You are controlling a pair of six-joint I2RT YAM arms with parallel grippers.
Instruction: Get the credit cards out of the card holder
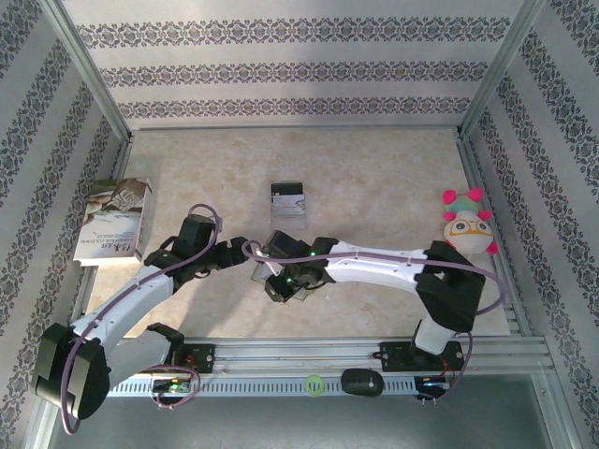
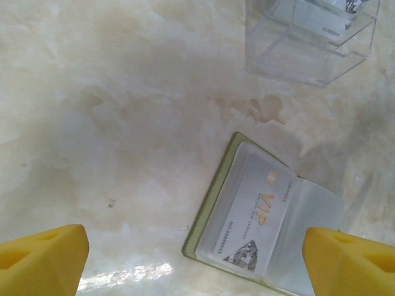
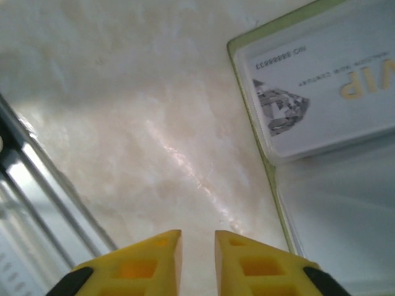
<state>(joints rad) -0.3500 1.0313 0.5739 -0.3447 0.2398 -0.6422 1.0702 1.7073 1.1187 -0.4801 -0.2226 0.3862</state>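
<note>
Top view, left to right:
- Booklet [image 1: 114, 220] sits at far left.
- Left arm runs from the lower left up-right to frame centre, with the wrist tipped toward the table.
- Left gripper [image 1: 246, 251] is spread wide and empty.
- In the left wrist view, its fingers [image 2: 43, 262] sit in the bottom corners.
- Card holder [image 2: 318, 213] lies flat and open at lower right of that view, with one credit card [image 2: 256, 219] in its left pocket.
- Clear box [image 2: 311, 37] is at upper right.
- Right gripper [image 1: 281, 279] is just beside the left one. It's nearly closed, with a narrow gap and nothing in it.
- The holder's corner fills the upper right of the right wrist view.
- Right arm rises from lower right, forearm stretched leftward.
- Plush toy [image 1: 468, 224] is at far right.
</note>
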